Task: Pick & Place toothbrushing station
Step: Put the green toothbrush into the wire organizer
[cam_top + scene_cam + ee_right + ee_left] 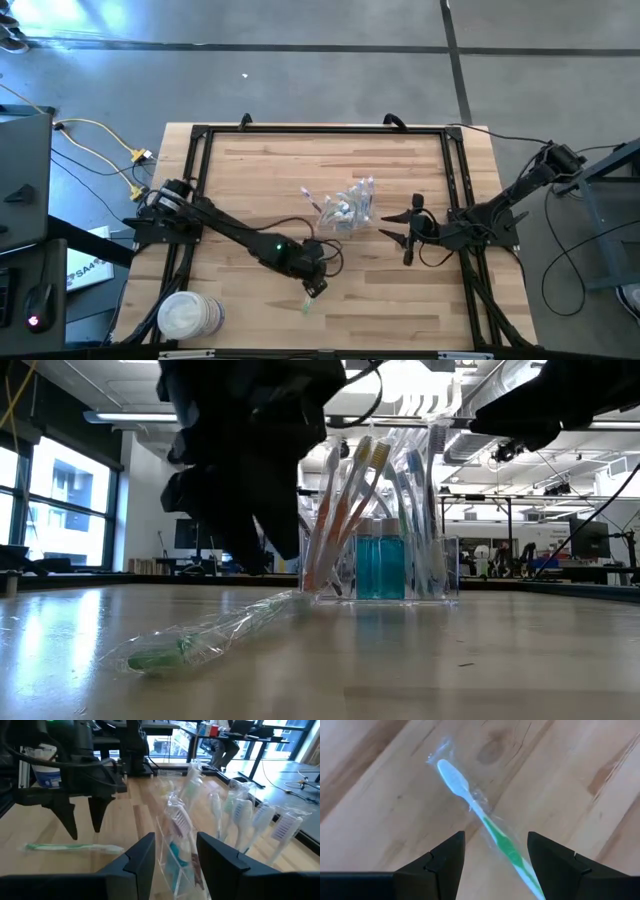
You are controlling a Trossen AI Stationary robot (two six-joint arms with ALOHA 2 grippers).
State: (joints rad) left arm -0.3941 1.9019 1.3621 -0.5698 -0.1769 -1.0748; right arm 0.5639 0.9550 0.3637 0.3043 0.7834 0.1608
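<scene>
My left pincer (495, 857) hangs over the wooden bench (380, 795), both dark fingers (442, 862) spread apart. Between them lies a green-and-white toothbrush (487, 827), sealed in a clear plastic wrapper (442, 757) and flat on the wood. Its white head points away from me, and its green handle runs back through the gap between my fingers. Neither finger touches the toothbrush. The wrapper crinkles out past the head.
</scene>
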